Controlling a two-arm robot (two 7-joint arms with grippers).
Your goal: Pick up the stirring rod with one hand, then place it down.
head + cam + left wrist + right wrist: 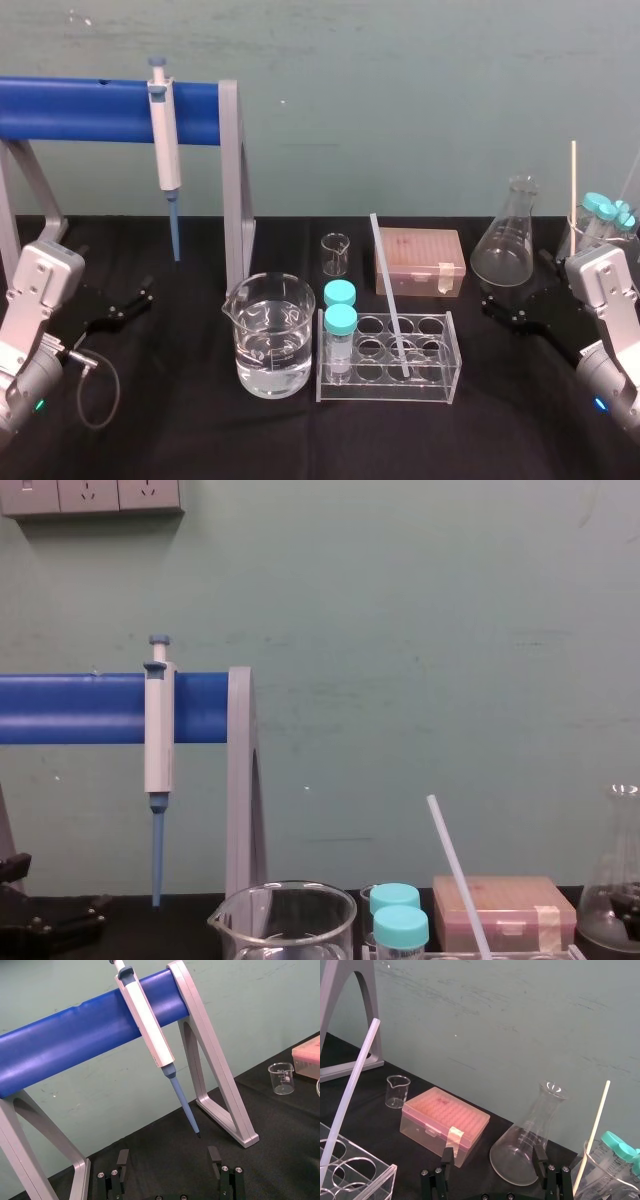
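Observation:
The stirring rod (389,295) is a translucent-white rod that leans in the clear tube rack (440,385), with its lower end in a front hole and its top tilted back and to the left. It also rises at a slant in the right wrist view (351,1090) and in the chest view (458,875). My right gripper (510,305) rests open on the black cloth to the right of the rack, in front of the conical flask (503,240). Its fingers (538,1155) hold nothing. My left gripper (120,305) lies open at the far left, with its fingers (122,1157) below the pipette.
A white-and-blue pipette (165,150) hangs on the blue-barred stand (233,180). A beaker of water (268,335) and two teal-capped tubes (340,320) stand left of the rod. A small beaker (335,254) and a pink tip box (420,260) sit behind. A thin cream stick (573,190) stands in a container at far right.

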